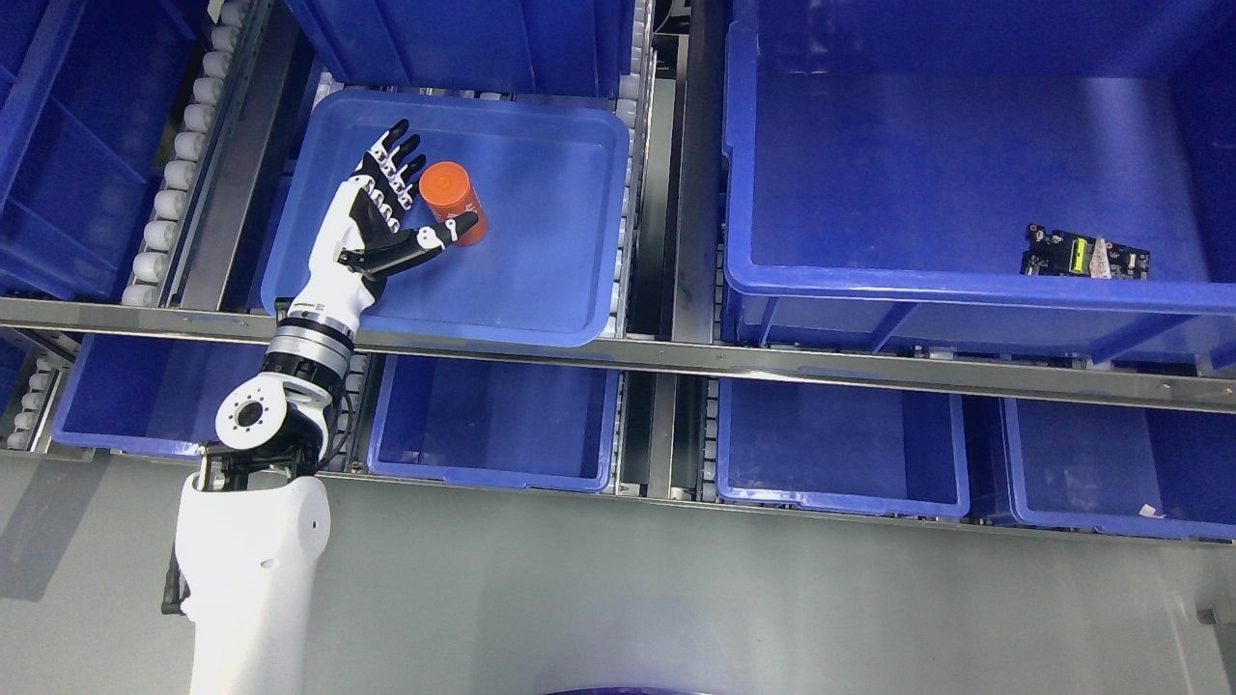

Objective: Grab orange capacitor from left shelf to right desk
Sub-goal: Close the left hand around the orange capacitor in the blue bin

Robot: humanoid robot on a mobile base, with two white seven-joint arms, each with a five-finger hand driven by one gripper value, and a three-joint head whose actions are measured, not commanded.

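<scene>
An orange capacitor (454, 201), a short cylinder, stands in a shallow blue tray (541, 290) on the upper shelf at the left. My left hand (391, 208) is inside the tray, right beside the capacitor on its left. Its fingers (396, 159) are spread and point up. Its thumb (439, 235) reaches across the capacitor's lower side. The hand holds nothing. The left arm (256, 541) comes up from the lower left. The right arm is out of view.
A large deep blue bin (966, 280) at the upper right holds a small circuit board (1083, 256). Several blue bins (840, 444) sit on the lower shelf. Metal shelf rails (676, 357) and white rollers (179, 164) run between them. A grey surface (676, 598) lies in front.
</scene>
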